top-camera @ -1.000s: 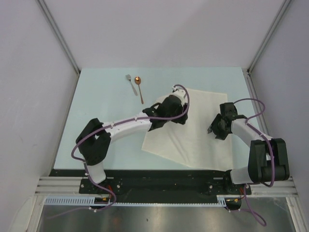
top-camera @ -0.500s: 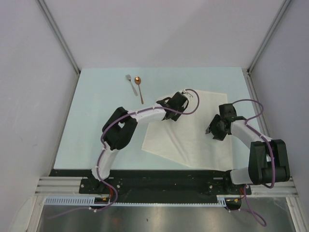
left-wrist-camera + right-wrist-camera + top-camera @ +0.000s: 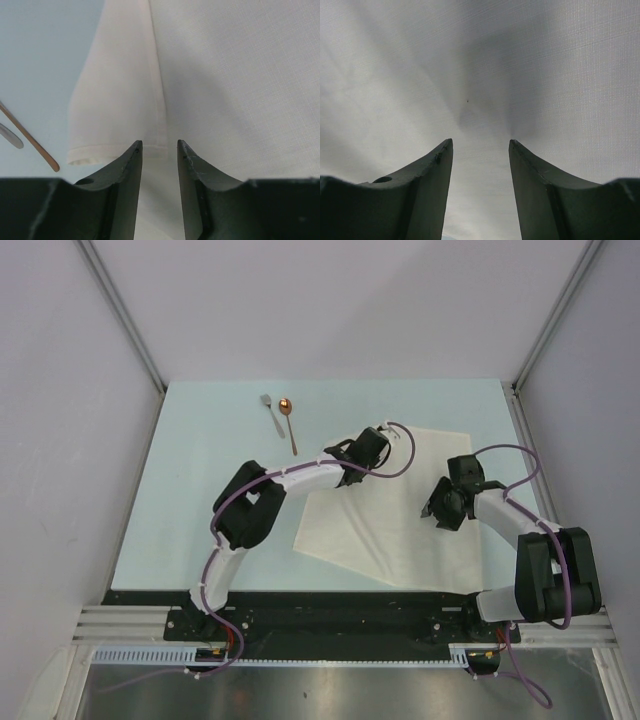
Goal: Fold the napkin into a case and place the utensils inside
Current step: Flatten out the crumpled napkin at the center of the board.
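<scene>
The cream napkin (image 3: 390, 510) lies on the pale table with its far left corner folded over, one corner pointing toward the arms. My left gripper (image 3: 380, 442) is low over its far left corner. In the left wrist view the left gripper (image 3: 160, 145) is open by a narrow gap, its jaws either side of the hemmed edge of the napkin (image 3: 225, 75). My right gripper (image 3: 432, 508) hovers over the cloth's right half. Seen from its wrist, the right gripper (image 3: 481, 142) is open with only napkin (image 3: 470, 75) beneath. The fork (image 3: 270, 412) and the copper spoon (image 3: 289, 420) lie side by side beyond the napkin.
The spoon handle (image 3: 30, 142) and the fork handle (image 3: 10, 136) show at the left of the left wrist view, close to the napkin's corner. White walls and metal rails (image 3: 130, 330) bound the table on three sides.
My left arm has stretched farther out, its elbow swinging forward, and its jaws have narrowed over the napkin's corner. The right gripper has crept slightly left.
</scene>
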{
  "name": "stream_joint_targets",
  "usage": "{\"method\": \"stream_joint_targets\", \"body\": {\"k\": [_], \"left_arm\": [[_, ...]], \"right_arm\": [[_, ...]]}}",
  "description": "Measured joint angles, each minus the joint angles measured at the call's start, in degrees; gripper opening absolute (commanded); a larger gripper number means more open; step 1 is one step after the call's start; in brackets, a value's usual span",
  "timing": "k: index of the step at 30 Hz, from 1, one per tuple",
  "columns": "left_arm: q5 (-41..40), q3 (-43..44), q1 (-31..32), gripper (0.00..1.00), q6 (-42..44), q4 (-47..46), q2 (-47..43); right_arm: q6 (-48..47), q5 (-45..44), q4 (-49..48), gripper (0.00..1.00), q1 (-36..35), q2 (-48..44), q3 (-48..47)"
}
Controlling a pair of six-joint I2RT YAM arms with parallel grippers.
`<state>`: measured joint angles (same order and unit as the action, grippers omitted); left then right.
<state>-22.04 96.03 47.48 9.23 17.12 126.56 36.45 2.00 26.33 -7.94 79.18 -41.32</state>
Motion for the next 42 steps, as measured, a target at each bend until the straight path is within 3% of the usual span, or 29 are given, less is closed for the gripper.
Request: {"method": "stream_joint_targets", "body": {"k": [10,16,24,30,42], "left_arm": [[-0.5,0.4,-0.5,0.45,2.9,0.2,2.4],[-0.2,0.4,-1.5,0.33,2.9,0.2,2.8],[1.8,1.0,-3.3,0.08,3.6,-0.3,3.6],[3.4,1.5,-3.8,0.0,3.4,-0.7,3.8],[-0.3,3.3,-7.0,0.0,2.9,-11.9,1.2]], "right_arm": [[0.0,0.2,-0.1,0.54,0.0,0.0,0.0],[0.0,0.3,-0.3,0.54,0.0,0.6,0.0],[0.8,0.3,-0.5,0.54,0.4,0.7,0.9],[1.4,0.2,-0.6,0.52,1.6,0.7,1.4],[4.7,2.1,-1.0,0.48,4.6,0.8,2.2]]}}
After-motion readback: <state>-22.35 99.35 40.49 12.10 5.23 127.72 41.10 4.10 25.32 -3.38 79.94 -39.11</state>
